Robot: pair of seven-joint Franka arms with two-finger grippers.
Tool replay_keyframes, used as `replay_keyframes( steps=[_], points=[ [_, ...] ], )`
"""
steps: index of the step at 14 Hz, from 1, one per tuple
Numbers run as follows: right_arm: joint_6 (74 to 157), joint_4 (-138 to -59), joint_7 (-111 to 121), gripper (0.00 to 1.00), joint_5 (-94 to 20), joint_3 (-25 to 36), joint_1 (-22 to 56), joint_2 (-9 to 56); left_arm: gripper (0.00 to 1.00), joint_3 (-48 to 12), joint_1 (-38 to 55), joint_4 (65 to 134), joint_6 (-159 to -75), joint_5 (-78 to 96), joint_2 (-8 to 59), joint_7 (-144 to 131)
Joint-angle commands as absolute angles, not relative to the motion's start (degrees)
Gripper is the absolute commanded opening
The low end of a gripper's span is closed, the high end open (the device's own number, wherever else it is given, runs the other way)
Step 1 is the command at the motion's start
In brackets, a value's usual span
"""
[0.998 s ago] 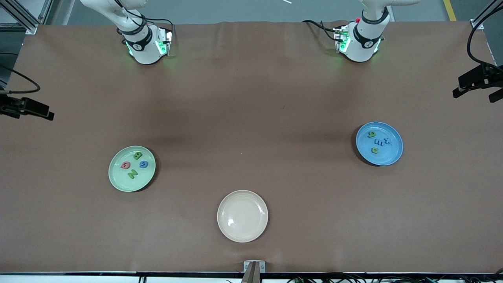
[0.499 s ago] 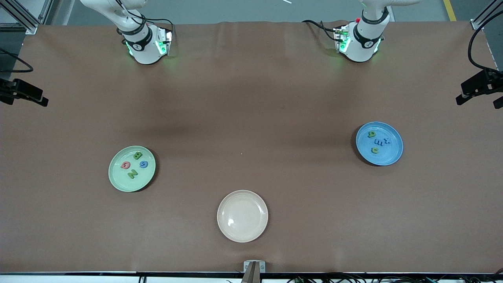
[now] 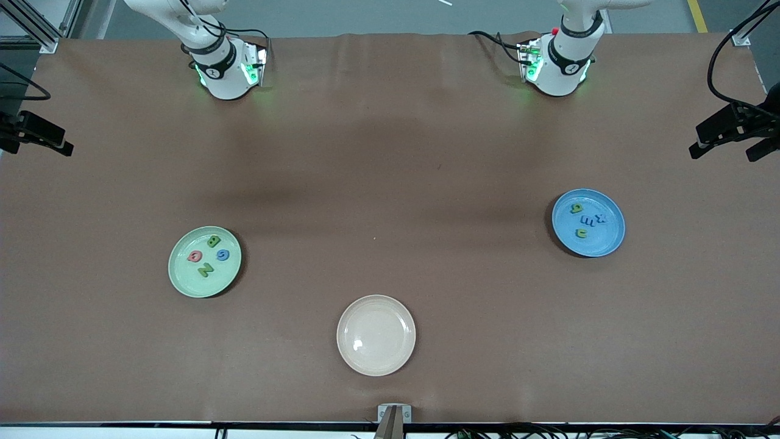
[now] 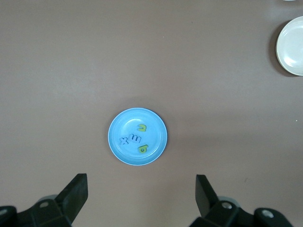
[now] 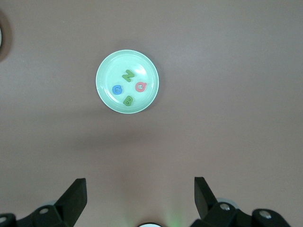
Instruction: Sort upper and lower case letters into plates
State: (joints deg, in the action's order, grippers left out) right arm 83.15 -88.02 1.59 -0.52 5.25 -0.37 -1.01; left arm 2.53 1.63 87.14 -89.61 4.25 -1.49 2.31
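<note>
You have little left to do here. Four capitals, a green N, a blue G, a red Q and a green B, lie in the mint plate toward the right arm's end of the worktop. Four small letters, two blue and two green, lie in the blue plate toward the left arm's end. The beige plate, nearest the front camera, holds nothing, and you can see no stray letter on the worktop, so the sort looks done. The left gripper hangs high over the blue plate and the right gripper high over the mint plate, both with jaws released and holding nothing. Both arms wait.
</note>
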Motion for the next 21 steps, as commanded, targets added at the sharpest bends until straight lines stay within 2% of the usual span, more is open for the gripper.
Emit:
replay_keyframes(
  steps=[1, 21],
  points=[
    [85.2, -93.0, 2.1, 1.00, 0.5, 4.9, -0.4, -4.8, 1.00, 2.3, 1.9, 88.4, -89.5, 3.3, -2.8, 1.8],
    [86.5, -94.7, 2.3, 1.00, -0.6, 3.9, -0.7, -5.5, 1.00, 2.4, 1.6, 88.3, -89.6, 3.2, -2.9, 2.6]
  ],
)
